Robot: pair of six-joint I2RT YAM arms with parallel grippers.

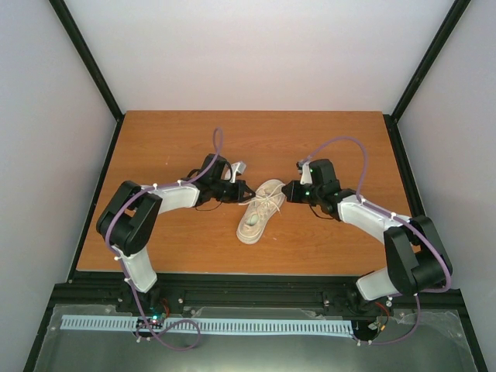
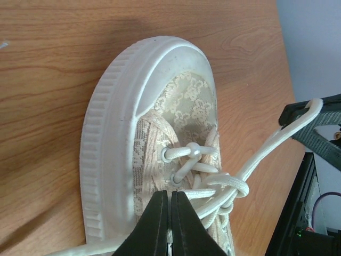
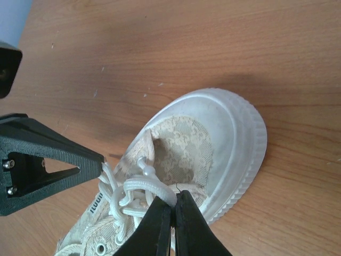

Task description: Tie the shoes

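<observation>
The cream lace-patterned shoe (image 1: 260,211) lies mid-table, toe toward the back, between both grippers. In the left wrist view its toe cap (image 2: 122,106) fills the middle, and thin white laces (image 2: 213,184) cross in a loose knot over the eyelets. My left gripper (image 2: 170,196) is shut just below the eyelets, pinching a lace strand. My right gripper (image 3: 173,201) is shut on a thin lace loop (image 3: 144,186) beside the toe cap (image 3: 229,128). Each wrist view shows the other arm's black fingertip holding a lace: left gripper (image 3: 101,158), right gripper (image 2: 298,114).
The wooden table (image 1: 170,139) is bordered by a black frame (image 1: 97,70) and white walls. A black rail (image 1: 256,283) with the arm bases runs along the near edge.
</observation>
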